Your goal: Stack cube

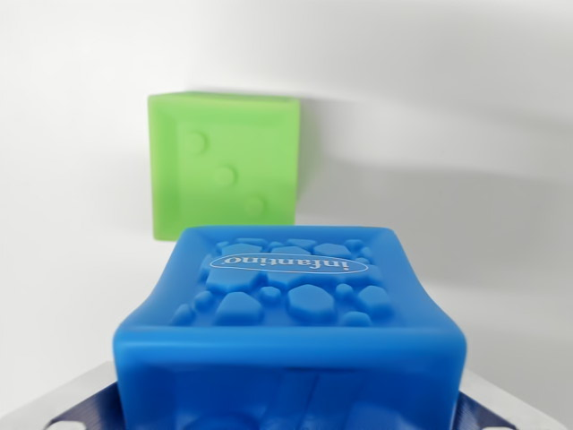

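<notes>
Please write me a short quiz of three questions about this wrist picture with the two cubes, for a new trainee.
1. True or false: the green cube shows three raised dots on its facing side.
2. What word is embossed on the blue cube?
3. Where is the green cube in the wrist view? A) beyond the blue cube, toward the wrist view's left; B) on top of the blue cube; C) under it.

Key: 1 true; 2 "infantino", seen upside down; 3 A.

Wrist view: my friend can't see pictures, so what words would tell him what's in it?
A blue cube printed "infantino" fills the bottom of the wrist view, very close to the camera. Beyond it a green cube with three raised dots rests on a white surface.
</notes>
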Motion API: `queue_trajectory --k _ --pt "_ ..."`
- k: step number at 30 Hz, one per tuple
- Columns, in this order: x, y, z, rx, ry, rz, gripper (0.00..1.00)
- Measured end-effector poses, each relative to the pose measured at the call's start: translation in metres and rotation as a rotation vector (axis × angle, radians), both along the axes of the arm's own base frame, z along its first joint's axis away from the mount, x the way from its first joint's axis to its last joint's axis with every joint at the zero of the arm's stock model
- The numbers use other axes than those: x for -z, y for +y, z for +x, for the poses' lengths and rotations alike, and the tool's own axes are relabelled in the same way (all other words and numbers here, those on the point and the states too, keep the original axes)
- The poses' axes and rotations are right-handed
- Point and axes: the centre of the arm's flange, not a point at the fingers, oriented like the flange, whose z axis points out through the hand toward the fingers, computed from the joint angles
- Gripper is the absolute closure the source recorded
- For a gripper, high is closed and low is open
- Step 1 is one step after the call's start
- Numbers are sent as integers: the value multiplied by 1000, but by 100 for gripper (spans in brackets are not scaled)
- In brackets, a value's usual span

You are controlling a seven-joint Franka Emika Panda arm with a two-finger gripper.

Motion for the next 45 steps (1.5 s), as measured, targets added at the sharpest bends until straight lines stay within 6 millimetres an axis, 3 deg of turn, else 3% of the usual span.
queue_trajectory --k 20,31,45 --pt "-6 27 24 57 -2 0 100" --pt "29 27 23 57 10 -4 100" --pt "51 27 23 58 7 -4 100"
